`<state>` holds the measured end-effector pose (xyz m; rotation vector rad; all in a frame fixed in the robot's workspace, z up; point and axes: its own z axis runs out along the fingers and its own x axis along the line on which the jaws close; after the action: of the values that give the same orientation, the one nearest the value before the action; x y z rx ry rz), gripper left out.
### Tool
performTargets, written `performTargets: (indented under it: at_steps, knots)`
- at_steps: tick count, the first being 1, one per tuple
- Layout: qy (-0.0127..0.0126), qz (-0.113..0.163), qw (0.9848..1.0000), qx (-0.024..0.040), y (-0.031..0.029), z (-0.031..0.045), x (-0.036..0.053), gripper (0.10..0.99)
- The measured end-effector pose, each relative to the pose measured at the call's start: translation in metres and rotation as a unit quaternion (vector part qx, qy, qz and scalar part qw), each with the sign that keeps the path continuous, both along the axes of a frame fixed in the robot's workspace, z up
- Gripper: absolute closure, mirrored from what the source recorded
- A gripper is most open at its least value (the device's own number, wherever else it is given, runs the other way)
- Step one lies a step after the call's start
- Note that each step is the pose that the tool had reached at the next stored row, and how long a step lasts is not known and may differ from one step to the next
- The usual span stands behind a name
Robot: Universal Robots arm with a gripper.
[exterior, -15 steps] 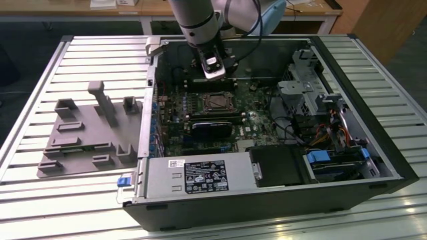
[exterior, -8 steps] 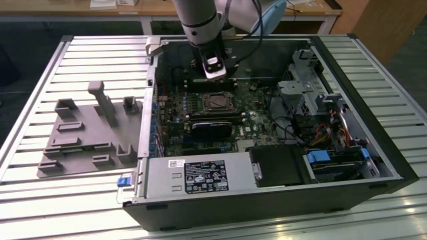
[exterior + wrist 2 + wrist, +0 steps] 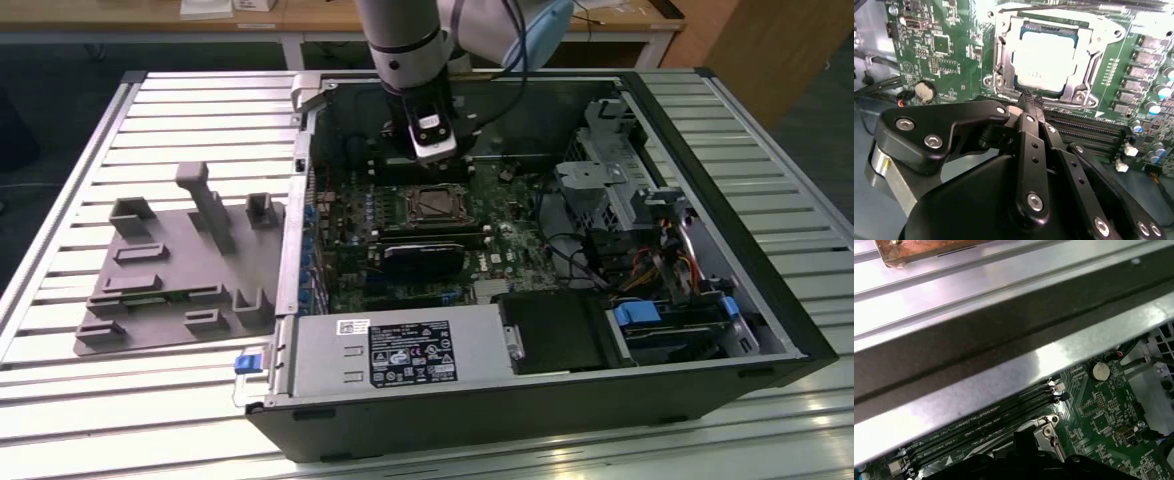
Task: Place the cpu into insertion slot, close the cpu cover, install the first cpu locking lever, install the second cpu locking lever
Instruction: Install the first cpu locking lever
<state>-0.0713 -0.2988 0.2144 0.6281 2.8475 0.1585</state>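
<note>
Second wrist view: gripper fingers pressed together, tips meeting, nothing held between them. It hovers just short of the insertion slot. The cpu sits in the slot, pale silvery top showing through the window of the cpu cover, which lies flat over it. A thin lever rod runs along the far edge of the socket. Exterior view: gripper hangs inside the open computer case, just above the slot, mid-motherboard. Grey fixture tray lies beside the case on the slatted table.
</note>
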Motion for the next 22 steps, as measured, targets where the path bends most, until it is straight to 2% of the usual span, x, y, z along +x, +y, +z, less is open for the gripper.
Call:
performTargets:
  at_steps: [4,12,14,19,21,22]
  knots:
    - [0.0053,0.0,1.0,-0.0027,-0.004,-0.0002,0.001,0.984]
    - [0.0118,-0.001,0.9999,-0.0041,-0.0169,-0.0008,0.0016,0.984]
    - [0.0143,-0.001,0.9999,-0.0044,-0.0205,-0.001,0.0018,0.984]
    - [0.0235,-0.001,0.9997,-0.0052,-0.0291,-0.0014,0.0025,0.984]
    - [0.0284,-0.001,0.9996,-0.0056,-0.0319,-0.0016,0.003,0.984]
    - [0.0329,-0.001,0.9994,-0.0059,-0.0326,-0.0019,0.0037,0.984]
